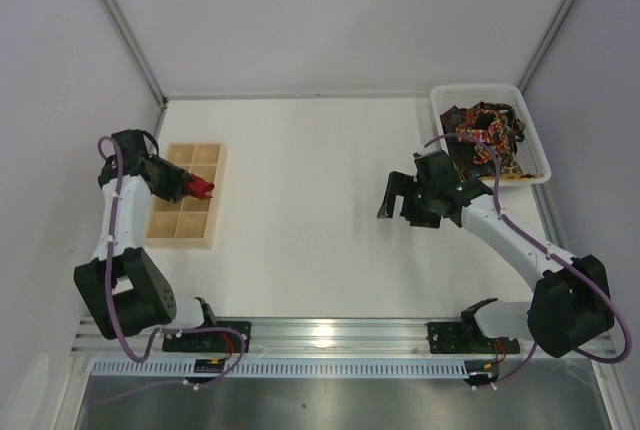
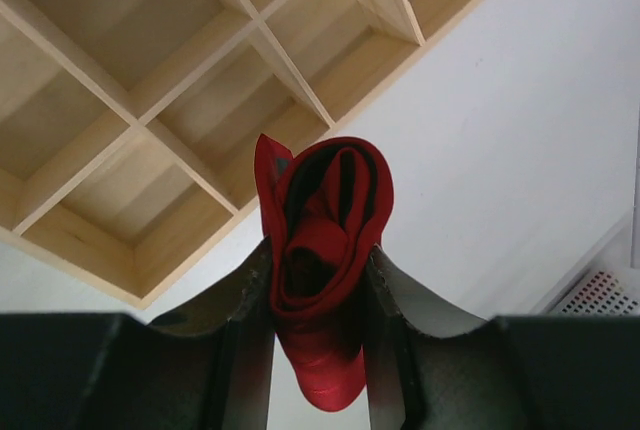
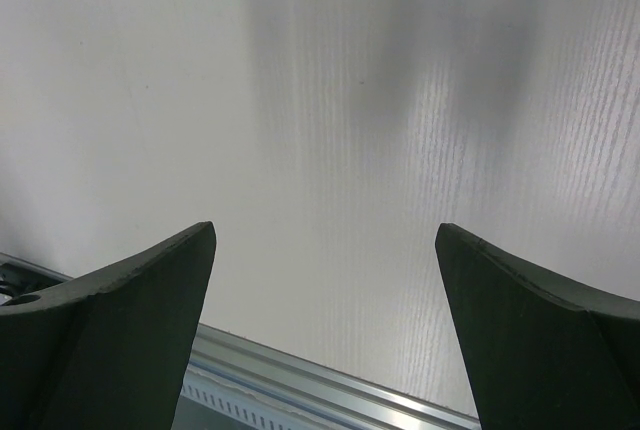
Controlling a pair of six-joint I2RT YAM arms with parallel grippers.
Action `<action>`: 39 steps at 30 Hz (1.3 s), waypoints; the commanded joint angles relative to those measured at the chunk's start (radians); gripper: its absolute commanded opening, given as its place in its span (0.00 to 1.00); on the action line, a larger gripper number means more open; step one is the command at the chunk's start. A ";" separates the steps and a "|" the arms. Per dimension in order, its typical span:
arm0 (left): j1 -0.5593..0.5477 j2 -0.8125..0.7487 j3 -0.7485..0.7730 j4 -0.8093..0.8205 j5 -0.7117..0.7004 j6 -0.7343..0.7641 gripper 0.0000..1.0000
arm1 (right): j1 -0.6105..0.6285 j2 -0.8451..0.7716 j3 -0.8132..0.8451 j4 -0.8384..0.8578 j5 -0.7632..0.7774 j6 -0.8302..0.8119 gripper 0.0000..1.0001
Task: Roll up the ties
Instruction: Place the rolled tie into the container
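Observation:
A rolled plain red tie [image 2: 325,250] is pinched between the fingers of my left gripper [image 2: 318,260], which is shut on it. In the top view that red tie [image 1: 201,188] hangs over the right side of a wooden compartment box [image 1: 172,232]. The box's empty cells [image 2: 130,100] fill the upper left of the left wrist view. Several dark patterned ties [image 1: 487,136] lie heaped in a white tray [image 1: 536,145] at the back right. My right gripper [image 1: 402,201] hovers over the table's middle right, open, with only bare table between its fingers [image 3: 130,295].
An aluminium rail [image 1: 330,332] runs along the near edge with both arm bases on it. Grey walls close in the left, right and back sides. The rail [image 3: 300,380] also shows low in the right wrist view.

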 commanded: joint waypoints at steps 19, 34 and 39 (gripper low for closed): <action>0.010 0.175 0.040 0.094 -0.109 -0.043 0.01 | -0.042 -0.003 -0.020 0.029 -0.014 -0.017 1.00; -0.022 0.186 -0.011 0.059 -0.229 -0.063 0.01 | -0.043 -0.004 -0.024 0.029 -0.014 -0.016 1.00; -0.028 0.250 0.039 0.034 -0.221 -0.062 0.00 | -0.043 -0.003 -0.024 0.033 -0.023 -0.010 1.00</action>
